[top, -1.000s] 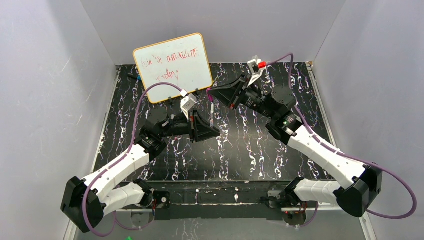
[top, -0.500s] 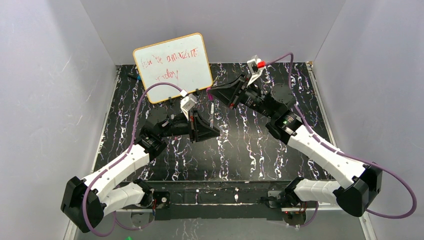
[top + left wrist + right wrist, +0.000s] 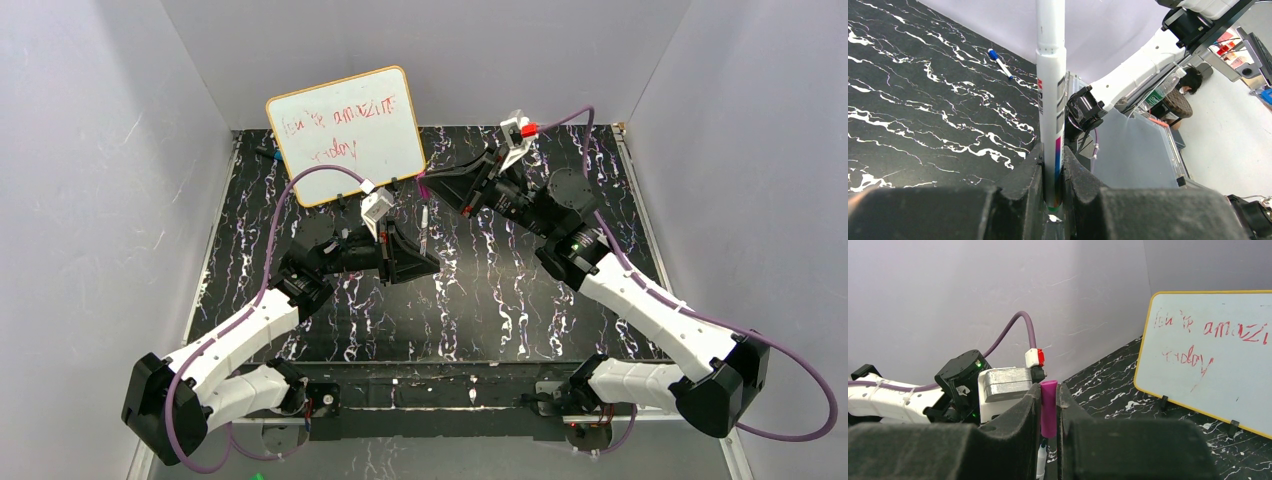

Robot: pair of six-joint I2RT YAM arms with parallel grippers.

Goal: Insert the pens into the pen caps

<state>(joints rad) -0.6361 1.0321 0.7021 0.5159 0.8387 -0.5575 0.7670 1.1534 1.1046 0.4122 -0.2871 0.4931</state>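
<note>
now the left claw (image 3: pixel 1052 152) grips the white pen (image 3: pixel 1050 90), its long axis aimed at the cap (image 3: pixel 1048 415) pinched in the right claw (image 3: pixel 1048 390).

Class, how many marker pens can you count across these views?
2. A white pen stands clamped in the left gripper; a blue-capped marker lies on the tabletop by a wall. A dark item half-hidden beside the whiteboard might be another.
</note>
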